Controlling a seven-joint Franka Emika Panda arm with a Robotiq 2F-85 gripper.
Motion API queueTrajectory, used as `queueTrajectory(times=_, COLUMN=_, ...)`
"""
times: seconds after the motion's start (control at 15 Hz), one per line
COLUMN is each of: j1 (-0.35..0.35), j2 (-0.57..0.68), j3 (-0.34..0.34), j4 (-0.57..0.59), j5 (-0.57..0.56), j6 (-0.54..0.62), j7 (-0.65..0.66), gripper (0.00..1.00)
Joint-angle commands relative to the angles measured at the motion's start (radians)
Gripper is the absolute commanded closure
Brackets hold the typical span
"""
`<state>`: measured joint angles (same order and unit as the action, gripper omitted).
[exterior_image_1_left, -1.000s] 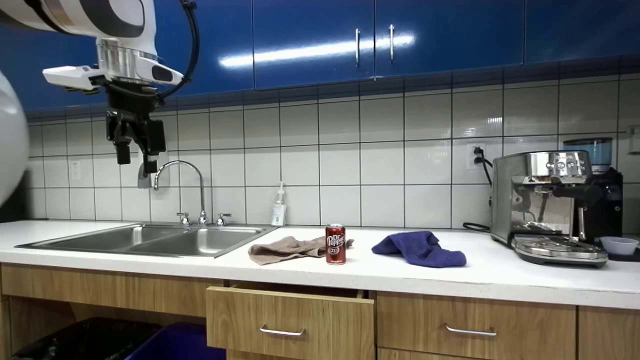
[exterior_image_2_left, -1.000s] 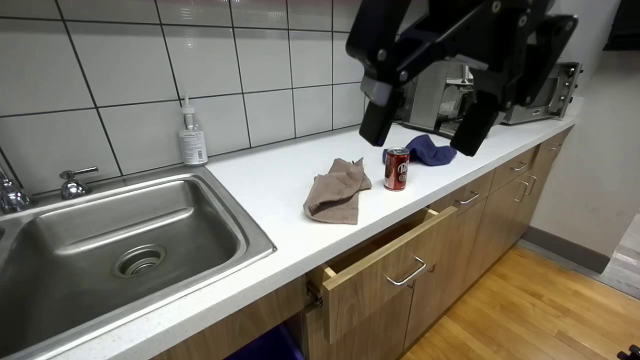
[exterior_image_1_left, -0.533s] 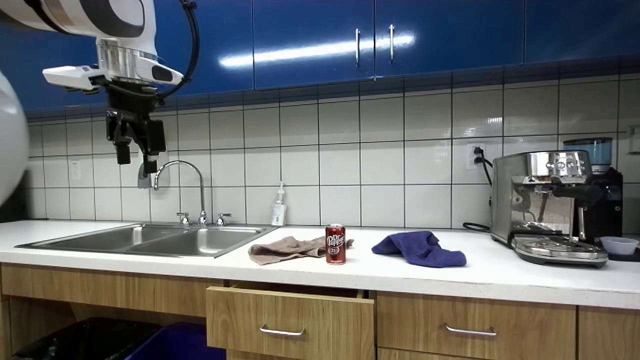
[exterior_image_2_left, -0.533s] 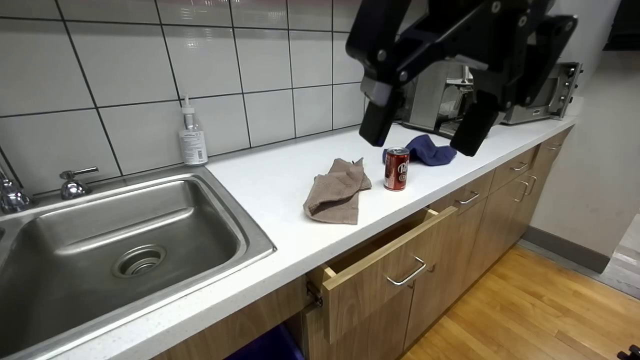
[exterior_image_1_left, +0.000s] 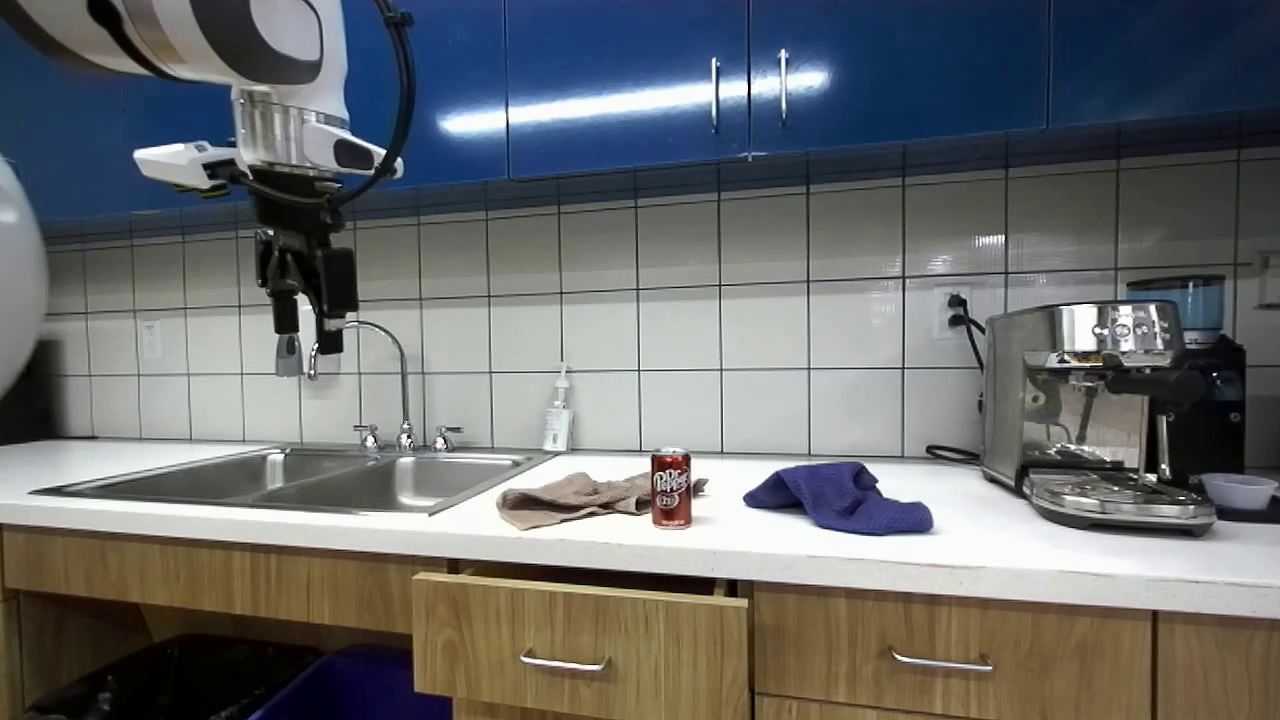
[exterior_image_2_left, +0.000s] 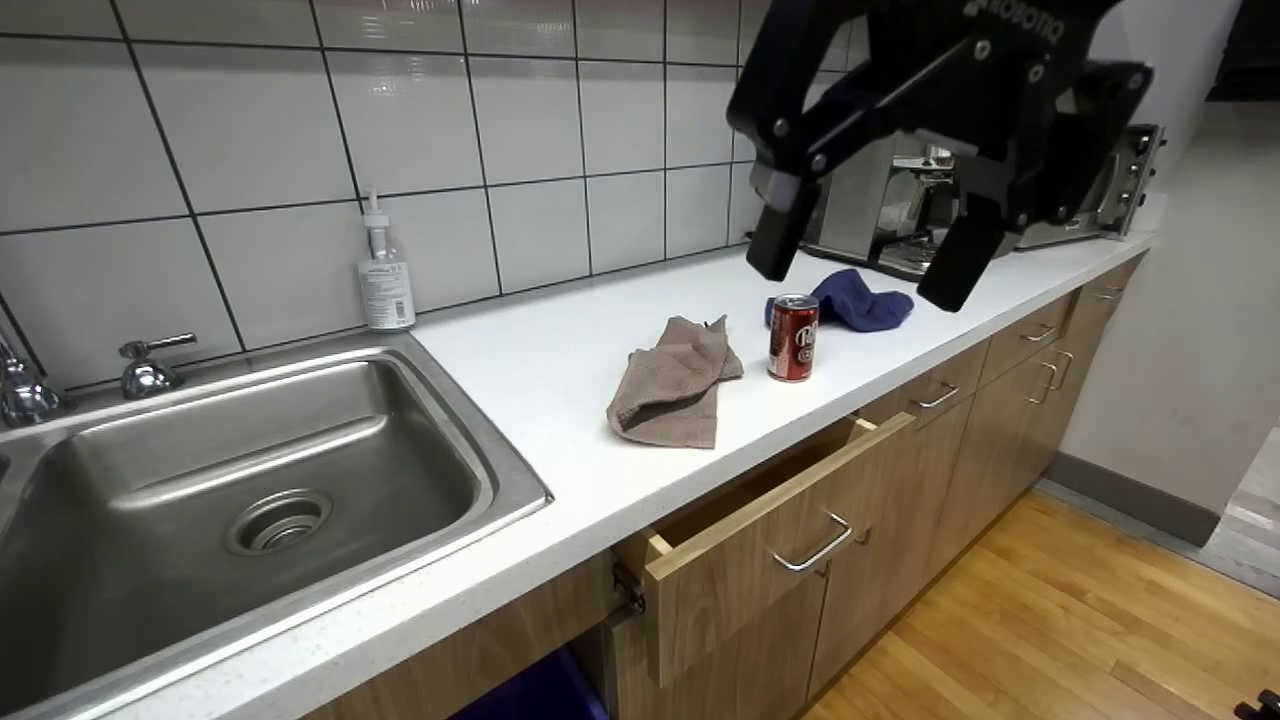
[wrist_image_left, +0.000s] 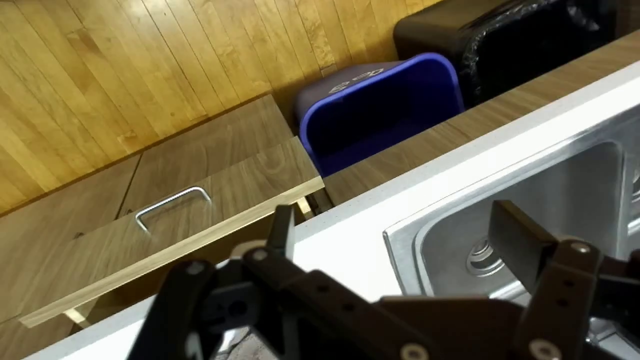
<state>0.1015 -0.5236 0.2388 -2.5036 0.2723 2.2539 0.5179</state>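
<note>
The black two-finger gripper (exterior_image_2_left: 858, 270) has its fingers spread wide, nothing between them, just hanging in the air. New vs half a second ago: it's shifted a bit toward the boxy stainless-steel espresso machine (exterior_image_1_left: 1120, 415) and sits slightly lower in an exterior view. So the arm's on the move but hasn't made contact, and everything else looks right where it was.

Wrist view puts the fingers over the white countertop (wrist_image_left: 345, 245), between a wood-grain drawer with a silver bar handle (wrist_image_left: 175, 230) and a double-bowl stainless-steel sink (wrist_image_left: 402, 245).

Containers: the drawer's pulled partway out below the counter edge, too dark inside to read. One sink bowl shows its round drain. Next to the drawer, lower down, there's a blue plastic bin (wrist_image_left: 375, 80), contents lost in shadow, then a black bin with a shiny liner (wrist_image_left: 430, 30). Up top, a dark red Dr Pepper can (exterior_image_2_left: 793, 345) stands upright between a crumpled brown towel (exterior_image_2_left: 675, 390), just beside it, and a crumpled purple-blue towel (exterior_image_2_left: 865, 303).
</note>
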Motion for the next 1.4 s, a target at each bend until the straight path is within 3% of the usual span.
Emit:
queueTrajectory(times=0.0, j1=-0.046, j2=-0.004, j3=-0.010, j4=-0.031, j5=0.007, j6=0.051, j7=0.086, gripper=0.00)
queueTrajectory(times=0.6, j1=-0.159, j2=0.003, j3=-0.001, j4=-0.084, j5=-0.046, j6=0.153, j7=0.384, gripper=0.00)
queueTrajectory(times=1.33, j1=-0.186, j2=0.123, j3=-0.009, j4=-0.080, j5=-0.162, j6=0.214, j7=0.676, gripper=0.00)
